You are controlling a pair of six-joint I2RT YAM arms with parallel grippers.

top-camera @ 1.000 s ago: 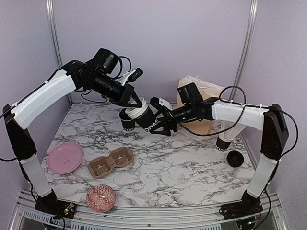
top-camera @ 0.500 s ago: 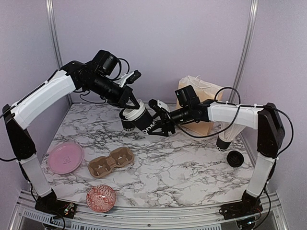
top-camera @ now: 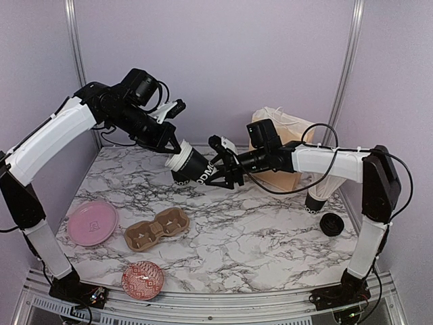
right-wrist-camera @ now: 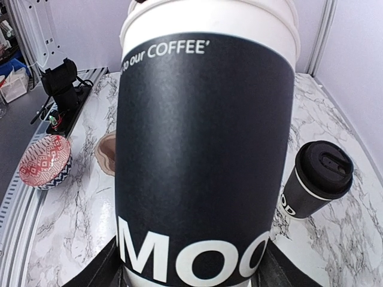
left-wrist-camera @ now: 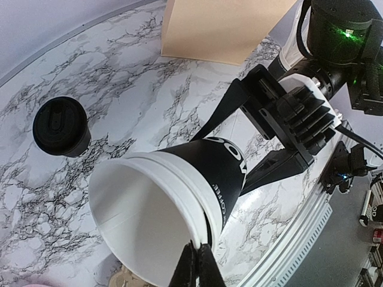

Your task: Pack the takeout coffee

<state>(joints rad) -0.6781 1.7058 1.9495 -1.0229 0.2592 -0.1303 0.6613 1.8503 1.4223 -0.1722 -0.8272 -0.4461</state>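
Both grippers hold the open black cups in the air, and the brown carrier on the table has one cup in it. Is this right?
No: the brown carrier is empty, as the top external view shows. The left gripper and right gripper do hold the black cups in the air.

**Two nested cups aloft, one standing**

The open cups are black paper with a white inside, white rim and white lettering. They hang tilted over the table's 12 o'clock area, mouth toward 10 o'clock, base toward 4. The left gripper (top-camera: 174, 154) pinches the rim and the right gripper (top-camera: 218, 173) clasps the base. The lidded cup (top-camera: 180, 180), also black, stands upright at their 7 o'clock, partly hidden.
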